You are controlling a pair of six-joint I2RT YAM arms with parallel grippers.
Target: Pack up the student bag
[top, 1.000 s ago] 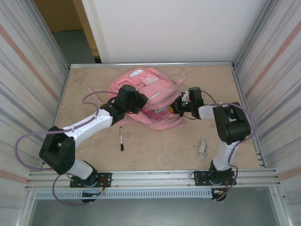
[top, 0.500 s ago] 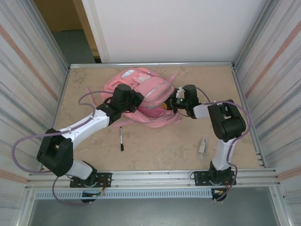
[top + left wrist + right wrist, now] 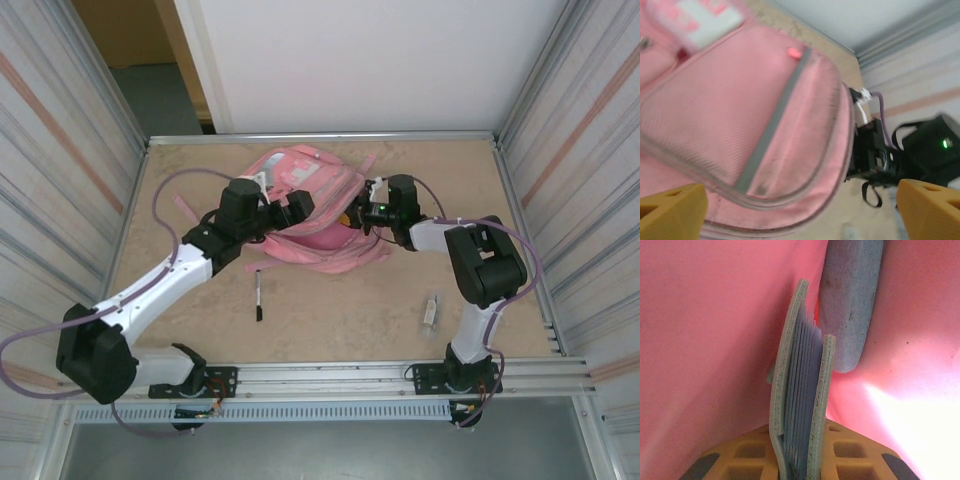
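Top view: the pink bag point(image 3: 320, 185) lies on the far middle of the table point(image 3: 350, 320), front pockets up. The left gripper point(image 3: 297, 204) hangs over its left half, fingers spread. The right gripper point(image 3: 357, 213) is at the bag's right edge; I cannot tell its jaws from this view. A pen point(image 3: 258, 295) lies near the bag's front edge, and a small clear-and-white packet point(image 3: 431, 311) lies well apart to the right.

Left wrist view: the left gripper point(image 3: 800, 212) is released, with its fingertips point(image 3: 672, 210) wide apart above the bag point(image 3: 740, 110) and nothing held. The right arm point(image 3: 880, 160) is just beside the bag's edge.

Right wrist view: the right gripper point(image 3: 800, 457) is clenched on an upright notebook point(image 3: 800, 390), surrounded by the bag's pink lining point(image 3: 705, 340). A grey pad point(image 3: 852, 300) stands just behind the notebook.
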